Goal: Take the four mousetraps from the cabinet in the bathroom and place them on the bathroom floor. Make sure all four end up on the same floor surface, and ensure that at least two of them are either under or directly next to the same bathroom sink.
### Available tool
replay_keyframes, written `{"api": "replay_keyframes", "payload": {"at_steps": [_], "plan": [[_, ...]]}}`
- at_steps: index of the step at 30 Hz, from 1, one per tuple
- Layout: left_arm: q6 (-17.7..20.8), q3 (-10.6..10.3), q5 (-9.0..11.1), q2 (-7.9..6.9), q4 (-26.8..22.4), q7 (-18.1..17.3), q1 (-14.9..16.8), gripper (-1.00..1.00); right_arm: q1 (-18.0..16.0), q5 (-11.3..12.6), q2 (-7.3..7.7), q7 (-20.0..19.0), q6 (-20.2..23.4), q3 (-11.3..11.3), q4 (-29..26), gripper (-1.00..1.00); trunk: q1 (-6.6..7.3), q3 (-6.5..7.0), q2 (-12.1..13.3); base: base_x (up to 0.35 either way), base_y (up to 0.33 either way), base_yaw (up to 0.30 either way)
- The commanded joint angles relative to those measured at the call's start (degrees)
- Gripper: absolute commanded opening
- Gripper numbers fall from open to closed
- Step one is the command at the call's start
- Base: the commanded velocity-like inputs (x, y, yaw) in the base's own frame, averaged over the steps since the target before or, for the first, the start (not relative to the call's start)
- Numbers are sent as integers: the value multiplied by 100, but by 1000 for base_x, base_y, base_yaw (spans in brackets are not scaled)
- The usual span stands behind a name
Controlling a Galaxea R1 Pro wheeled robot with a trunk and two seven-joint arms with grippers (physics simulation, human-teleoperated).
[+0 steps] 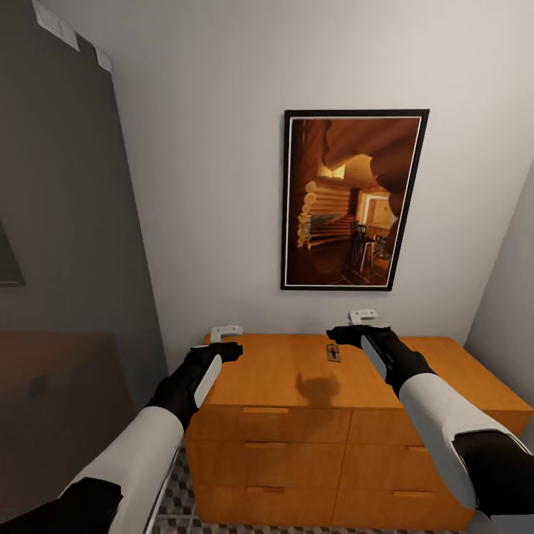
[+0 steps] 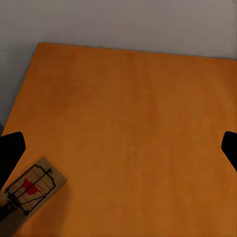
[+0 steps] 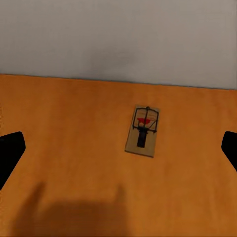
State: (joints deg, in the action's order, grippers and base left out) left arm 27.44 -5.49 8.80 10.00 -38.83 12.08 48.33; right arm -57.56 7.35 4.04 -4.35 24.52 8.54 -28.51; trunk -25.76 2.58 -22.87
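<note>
Our 2 arms reach over the cabinet (image 1: 297,386). 2 mousetraps lie flat on top, one with its long axis pointing toward the wall, nearer our right gripper (image 1: 363,317), the other near our left; both grippers' jaws spread, empty.

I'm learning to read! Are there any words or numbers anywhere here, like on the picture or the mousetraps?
No words or numbers to read.
Framed picture: a log cabin room, no writing.
Mousetraps on the cabinet: a red mark on each, no letters.
</note>
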Motion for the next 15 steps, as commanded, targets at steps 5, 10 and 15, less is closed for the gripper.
{"api": "replay_keyframes", "payload": {"at_steps": [5, 10, 15], "plan": [[14, -14, 61, 0, -4, 49, 1, 100, -1, 162, 9, 18, 50, 41, 16, 100, -2, -3, -5, 4, 2, 0], [12, -14, 58, 0, -2, 49, 1, 100, -1, 195, 9, 63, 84, 45, 97, 100, -2, -3, -5, 3, 1, 0], [15, -14, 57, 0, -2, 49, 1, 100, -1, 203, 9, 71, 173, 43, 272, 100, -2, -3, -5, 122, 19, 0]]}}
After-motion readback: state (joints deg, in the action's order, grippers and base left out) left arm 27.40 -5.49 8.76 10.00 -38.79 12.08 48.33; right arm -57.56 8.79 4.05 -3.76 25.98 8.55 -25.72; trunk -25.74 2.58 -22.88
